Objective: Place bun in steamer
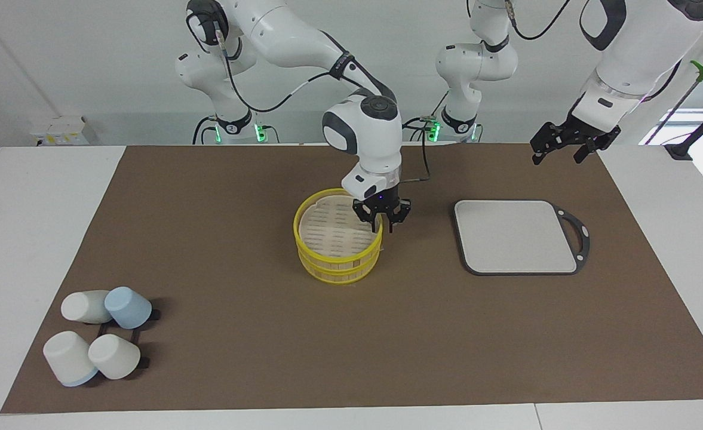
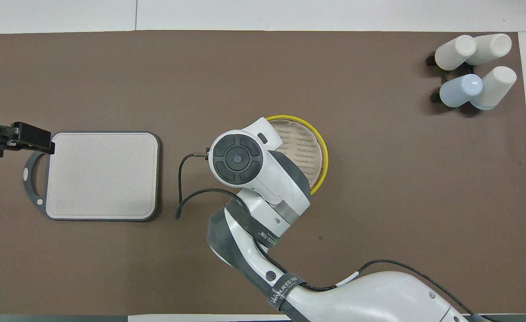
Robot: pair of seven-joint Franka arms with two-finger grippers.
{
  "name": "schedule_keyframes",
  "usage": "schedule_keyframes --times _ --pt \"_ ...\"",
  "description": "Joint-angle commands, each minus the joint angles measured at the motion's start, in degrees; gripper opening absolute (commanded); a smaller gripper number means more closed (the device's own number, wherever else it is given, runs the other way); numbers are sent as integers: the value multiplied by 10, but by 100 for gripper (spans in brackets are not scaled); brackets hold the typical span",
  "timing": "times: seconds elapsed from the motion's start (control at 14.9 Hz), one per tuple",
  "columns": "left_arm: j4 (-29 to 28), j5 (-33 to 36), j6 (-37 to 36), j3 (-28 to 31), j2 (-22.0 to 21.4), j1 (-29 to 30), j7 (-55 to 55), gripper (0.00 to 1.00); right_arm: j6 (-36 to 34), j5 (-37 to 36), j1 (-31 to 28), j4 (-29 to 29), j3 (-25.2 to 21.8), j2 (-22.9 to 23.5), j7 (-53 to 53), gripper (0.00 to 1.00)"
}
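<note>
The steamer is a round basket with bright yellow rims and a slatted inside, at the middle of the brown mat; it also shows in the overhead view. My right gripper is low at the steamer's rim, on the side toward the left arm's end; in the overhead view the arm's wrist hides it. The bun shows in neither view. My left gripper is open and empty, raised over the mat's edge near the grey board's handle, and waits; it also shows in the overhead view.
A grey rectangular board with a dark handle lies toward the left arm's end. Several white and pale blue cups lie on a black rack, farther from the robots, toward the right arm's end. The right arm's cable hangs between steamer and board.
</note>
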Motion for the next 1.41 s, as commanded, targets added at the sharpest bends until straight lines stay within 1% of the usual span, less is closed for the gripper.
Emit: schedule_keyframes --times 0.0,0.07,0.13,0.2,0.34,0.47,0.6,0.67,0.74,0.87,1.01,1.14,1.34 --pt "16 -2 -11 4 5 -1 10 100 -64 -8 -16 38 -1 -15 4 58" --pt "15 -2 -7 4 5 1 11 100 -77 -7 -33 40 -2 -29 -10 77" --pt "15 -3 -1 4 5 1 11 100 -93 -6 -57 35 -1 -51 -35 100" --pt "14 -3 4 4 5 1 10 100 -118 -3 -82 35 -1 -71 -64 100" --pt "13 -3 5 4 5 1 10 100 -180 -6 -119 35 -3 -115 -87 100" --pt "12 -3 5 4 5 1 12 100 -236 1 -176 34 -1 -154 -126 100" --pt "12 -3 10 3 3 0 13 100 -304 3 -222 33 -3 -197 -208 100" --pt "13 -2 11 3 3 0 13 100 -337 10 -260 33 -1 -218 -263 100" --pt "13 -2 14 3 3 0 13 100 -356 25 -281 32 -2 -233 -302 100" --pt "14 -1 15 3 2 1 17 100 -367 41 -319 27 -3 -248 -361 100" --pt "13 -1 15 4 2 2 26 100 -360 41 -314 18 -24 -251 -403 100" --pt "14 -1 16 4 2 2 25 100 -340 41 -321 -3 -28 -260 -432 100" --pt "14 -1 16 4 2 2 26 100 -335 41 -337 -15 -30 -263 -459 100"
